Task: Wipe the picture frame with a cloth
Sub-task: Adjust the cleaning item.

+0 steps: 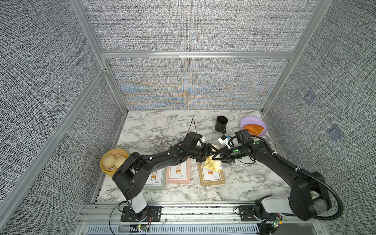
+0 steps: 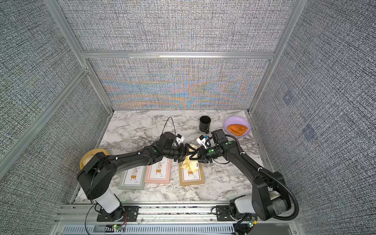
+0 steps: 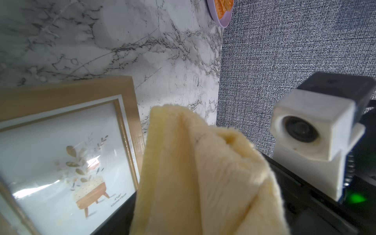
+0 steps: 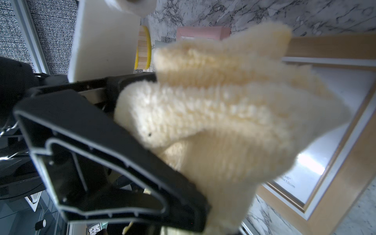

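Both arms meet just above the far end of the tan picture frame (image 1: 213, 177), which lies flat on the bench (image 1: 248, 181). The cloth (image 1: 211, 164) is bunched between them, and its loose tail hangs over that far end. I can't tell if it touches the glass.

The right hand (image 1: 217, 156) looks pinched narrow on the top of the bunch. The left hand (image 1: 209, 152) noses into the same wad, and I cannot tell whether its jaws grip it or only stand round it.

To my eye this is a pass or a re-grip. One hand should take a firm bite on a thick fold before the other lets go, leaving a good pad hanging. Then lower it flat and sweep along the glass, pressing lightly so the frame doesn't slide toward the pink frame (image 1: 178, 173) beside it.
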### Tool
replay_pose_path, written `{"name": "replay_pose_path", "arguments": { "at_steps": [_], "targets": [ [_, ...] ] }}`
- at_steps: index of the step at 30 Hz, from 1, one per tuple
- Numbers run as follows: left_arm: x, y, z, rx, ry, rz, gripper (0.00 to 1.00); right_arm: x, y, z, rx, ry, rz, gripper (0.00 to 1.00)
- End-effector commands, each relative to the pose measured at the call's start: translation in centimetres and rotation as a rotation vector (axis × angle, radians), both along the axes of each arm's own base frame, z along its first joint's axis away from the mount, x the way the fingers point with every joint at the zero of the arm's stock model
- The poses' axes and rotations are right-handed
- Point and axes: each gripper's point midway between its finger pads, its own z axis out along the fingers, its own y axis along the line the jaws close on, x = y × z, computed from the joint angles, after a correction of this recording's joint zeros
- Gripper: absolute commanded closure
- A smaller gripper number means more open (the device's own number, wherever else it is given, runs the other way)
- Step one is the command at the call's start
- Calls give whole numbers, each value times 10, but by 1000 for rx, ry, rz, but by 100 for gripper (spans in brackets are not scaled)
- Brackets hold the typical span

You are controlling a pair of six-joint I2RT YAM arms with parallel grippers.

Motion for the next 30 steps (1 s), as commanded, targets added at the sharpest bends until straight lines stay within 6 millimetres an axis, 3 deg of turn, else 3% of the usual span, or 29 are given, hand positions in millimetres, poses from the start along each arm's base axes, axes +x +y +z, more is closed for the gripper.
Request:
{"name": "replay_pose_path", "arguments": {
  "at_steps": [1,7,10,15,19,23,30],
  "targets": [
    [-7,-7,9,-57,-6,-47,30,9,4,7,26,-39,4,65],
    [-8,-17,5,-83,8,-61,39,12,8,11,44,-44,12,64],
    [-7,-23,6,-104,12,-66,49,13,8,11,45,-41,12,64],
    [-6,-25,5,-109,19,-63,81,13,6,7,29,-31,9,64],
    [-5,-23,4,-94,19,-58,100,14,-1,0,-8,-16,-14,62],
    [-4,-14,-1,-27,2,-49,100,14,-18,-5,-49,-1,-70,57],
    [-4,24,-29,275,-82,-73,100,0,-47,-9,-174,-18,-110,51]
  ]
}}
